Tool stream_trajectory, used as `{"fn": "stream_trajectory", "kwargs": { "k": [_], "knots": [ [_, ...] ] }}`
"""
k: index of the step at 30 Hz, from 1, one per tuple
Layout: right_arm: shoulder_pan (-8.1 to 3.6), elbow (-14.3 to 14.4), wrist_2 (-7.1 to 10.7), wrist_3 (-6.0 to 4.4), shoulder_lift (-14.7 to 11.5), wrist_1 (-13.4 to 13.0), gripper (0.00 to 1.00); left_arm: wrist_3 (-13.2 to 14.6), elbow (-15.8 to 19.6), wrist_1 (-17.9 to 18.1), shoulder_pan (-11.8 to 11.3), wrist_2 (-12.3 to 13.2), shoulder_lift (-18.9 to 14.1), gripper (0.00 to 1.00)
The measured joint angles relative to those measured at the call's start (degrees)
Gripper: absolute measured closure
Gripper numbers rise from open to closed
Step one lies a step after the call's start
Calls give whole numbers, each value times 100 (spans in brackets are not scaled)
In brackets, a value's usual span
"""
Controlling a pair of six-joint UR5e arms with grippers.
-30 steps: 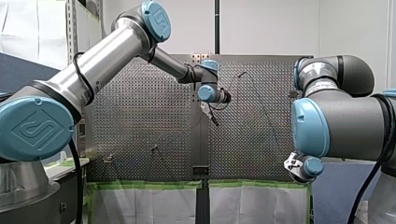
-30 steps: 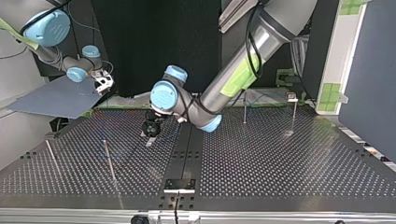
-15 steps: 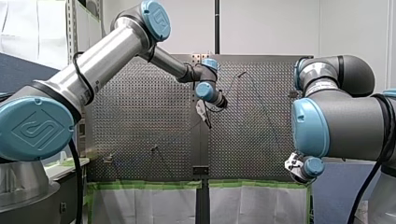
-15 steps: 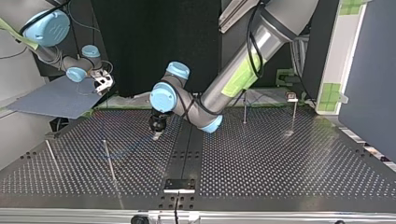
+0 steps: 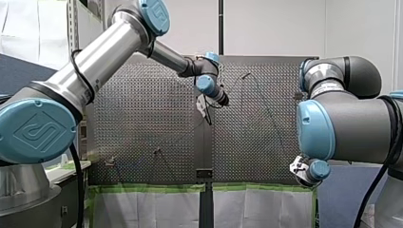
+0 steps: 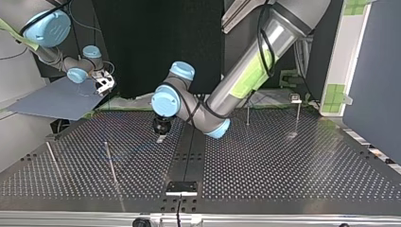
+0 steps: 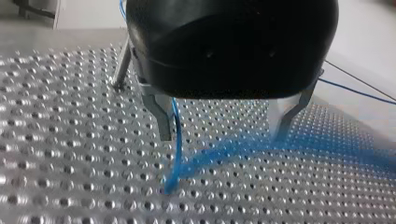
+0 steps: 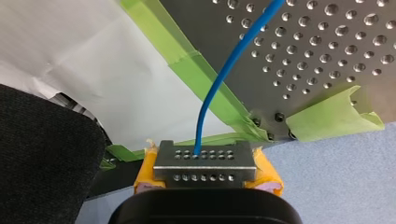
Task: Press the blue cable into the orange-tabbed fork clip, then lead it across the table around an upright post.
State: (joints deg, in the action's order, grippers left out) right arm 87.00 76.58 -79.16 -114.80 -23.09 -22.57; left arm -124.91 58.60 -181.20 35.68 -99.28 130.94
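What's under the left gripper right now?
Under my left gripper, between its open jaws, the blue cable drops to the perforated table and touches it. The gripper's black body hides where the cable starts.

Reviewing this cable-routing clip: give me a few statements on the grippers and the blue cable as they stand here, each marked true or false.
1. My right gripper holds the blue cable between its yellow pads. True.
2. My left gripper is clamped shut on the cable. False: its metal fingers stand apart, and the cable hangs beside one of them, down toward the perforated table.
3. My left gripper hangs over the perforated table. True.
4. My right gripper is above the table's middle. False: it sits off the table's edge, by the green tape.
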Motion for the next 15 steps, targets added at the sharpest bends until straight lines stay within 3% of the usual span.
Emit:
{"fn": "stream_trajectory", "kwargs": {
  "k": [10, 15],
  "knots": [
    [-1, -1, 0, 0, 1, 28, 97, 214, 0, -354, 186, 27, -74, 0],
    [-3, 1, 4, 0, 0, 32, 97, 269, 0, -416, 270, -103, -263, 0]
  ]
}}
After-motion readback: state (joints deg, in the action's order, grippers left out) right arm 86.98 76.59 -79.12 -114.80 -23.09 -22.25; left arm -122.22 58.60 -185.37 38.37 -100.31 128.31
